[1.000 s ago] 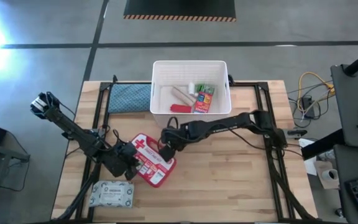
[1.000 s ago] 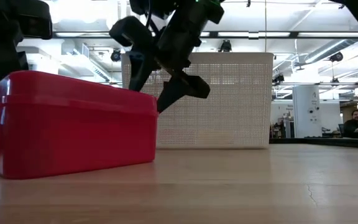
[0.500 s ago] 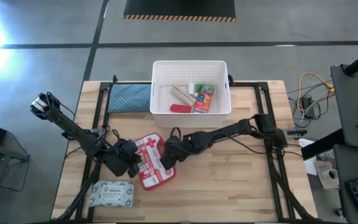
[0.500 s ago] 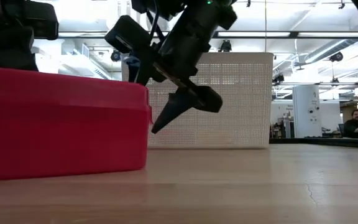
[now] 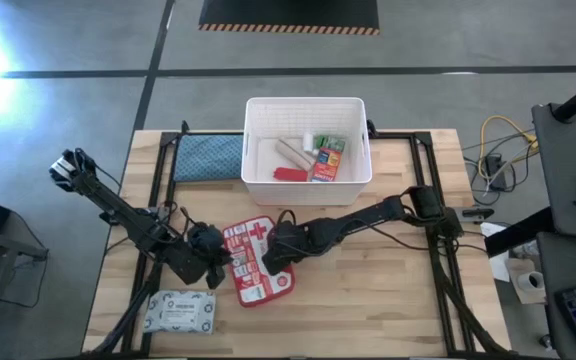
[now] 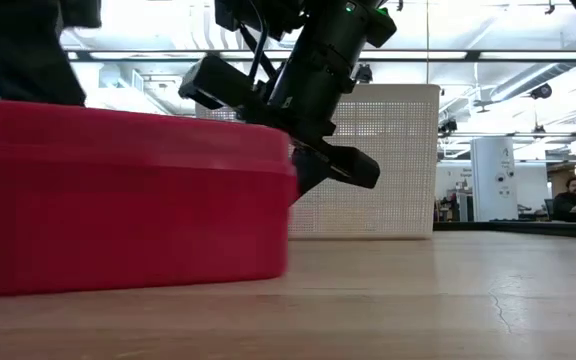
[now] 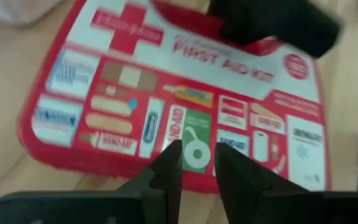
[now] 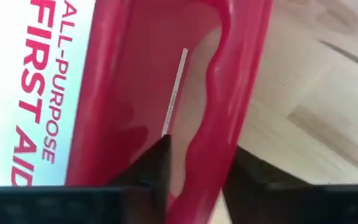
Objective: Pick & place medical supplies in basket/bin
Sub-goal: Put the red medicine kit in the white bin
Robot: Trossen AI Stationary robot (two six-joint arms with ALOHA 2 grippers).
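Overhead first: my right claw (image 5: 273, 252) sat at the edge of the red-and-white first-aid pouch (image 5: 255, 262) nearer the right side, on the wooden surface (image 5: 368, 300), while my left claw (image 5: 218, 262) hovered above the pouch's opposite edge. The white basket (image 5: 308, 104) stood well apart at the far side, holding a beige bandage roll (image 5: 290, 151), a red tube (image 5: 290, 174), a small orange-blue box (image 5: 326, 162) and a green-capped bottle (image 5: 321, 141). A blue-grey cloth pad (image 5: 209, 157) lay just beside the basket, and the grey-white wipes pack (image 5: 180, 312) lay near the front corner on my left.

From table height, the pouch (image 6: 118, 190) filled the near side, resting flat on the surface (image 6: 418, 300). My right claw (image 6: 308, 165) came down against its end, one finger poking out beyond it. The slotted wall of the basket (image 6: 388, 160) rose behind, and a person (image 6: 571, 190) sat far off in the room.

Past my left wrist, my two fingers (image 7: 169, 171) stood close together over the pouch's printed lid (image 7: 185, 118); I could not tell whether they pinched anything.

Past my right wrist, my fingers (image 8: 154, 165) straddled the pouch's red rim (image 8: 216, 124), one each side, closing on it.
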